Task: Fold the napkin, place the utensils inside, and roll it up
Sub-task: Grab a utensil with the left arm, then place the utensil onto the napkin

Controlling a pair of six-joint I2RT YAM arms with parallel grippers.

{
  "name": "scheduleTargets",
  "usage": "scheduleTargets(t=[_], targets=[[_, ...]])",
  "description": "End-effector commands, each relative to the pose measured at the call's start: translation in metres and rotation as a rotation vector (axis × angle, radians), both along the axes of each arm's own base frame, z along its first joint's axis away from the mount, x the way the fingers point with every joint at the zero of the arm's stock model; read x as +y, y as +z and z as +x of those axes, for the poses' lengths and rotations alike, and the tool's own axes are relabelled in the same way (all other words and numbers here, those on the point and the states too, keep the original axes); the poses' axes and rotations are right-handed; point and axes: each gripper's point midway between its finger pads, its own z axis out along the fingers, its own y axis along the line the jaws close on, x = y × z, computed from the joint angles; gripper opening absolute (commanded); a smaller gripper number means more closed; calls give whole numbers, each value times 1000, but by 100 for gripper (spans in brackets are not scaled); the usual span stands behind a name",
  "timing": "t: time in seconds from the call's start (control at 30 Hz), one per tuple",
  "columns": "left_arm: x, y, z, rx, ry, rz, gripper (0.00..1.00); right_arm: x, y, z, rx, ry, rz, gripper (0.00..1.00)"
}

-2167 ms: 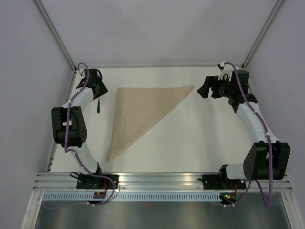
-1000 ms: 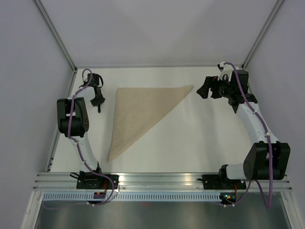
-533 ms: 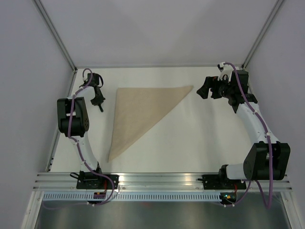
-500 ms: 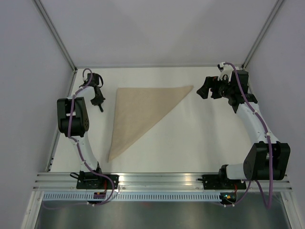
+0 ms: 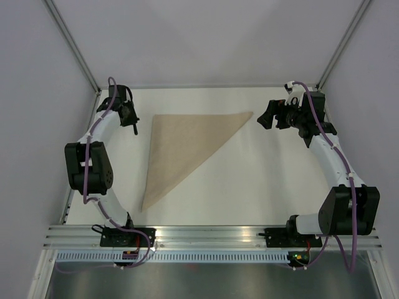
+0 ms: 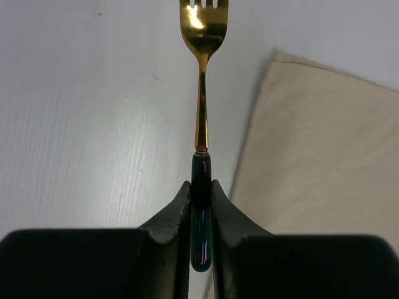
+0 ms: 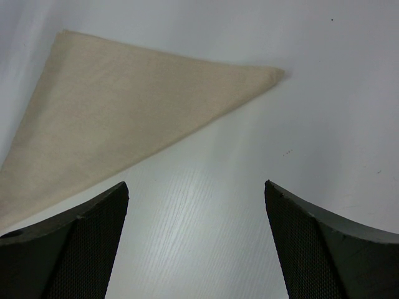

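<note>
The folding looks done, and the step in hand seems to be bringing a utensil to the cloth. Near the counter's far-left corner, the left end effector [image 6: 201,190] is clenched on the dark handle of a gold-headed metal fork [image 6: 201,124]. The fork's tines point away from the wrist, over bare white counter [image 5: 262,180] just beside the cloth's left side. Whether the fork is clear of the surface I cannot tell.

The beige-tan woven cloth napkin [image 5: 181,146] lies flat as a triangle. One side runs along the far edge, one along the left edge, and the long side slants between them.

The next move likely calls for carrying the fork rightward over the napkin and laying it inside the triangle before letting go.

Toward the far-right corner, the right end effector [image 7: 194,187] is released, jaws spread wide and holding nothing, just beyond the napkin's far-right tip.
</note>
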Motion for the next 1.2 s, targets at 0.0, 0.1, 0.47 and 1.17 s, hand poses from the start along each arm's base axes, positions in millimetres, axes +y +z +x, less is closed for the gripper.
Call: scheduleTargets(t=[0.0,0.1,0.47,1.17], targets=[[-51,34,-6,-77,-237,3,2,4,20,2,-39,7,20,95],[-97,34,-18,-78,-408,12,2,4,20,2,-39,9,21,95],[-221,14,-77,-56,-959,-44,2,3,20,2,-50,4,16,94],[-277,-39,-119,111,-1176,-50,2,0,16,4,-50,-6,-3,94]])
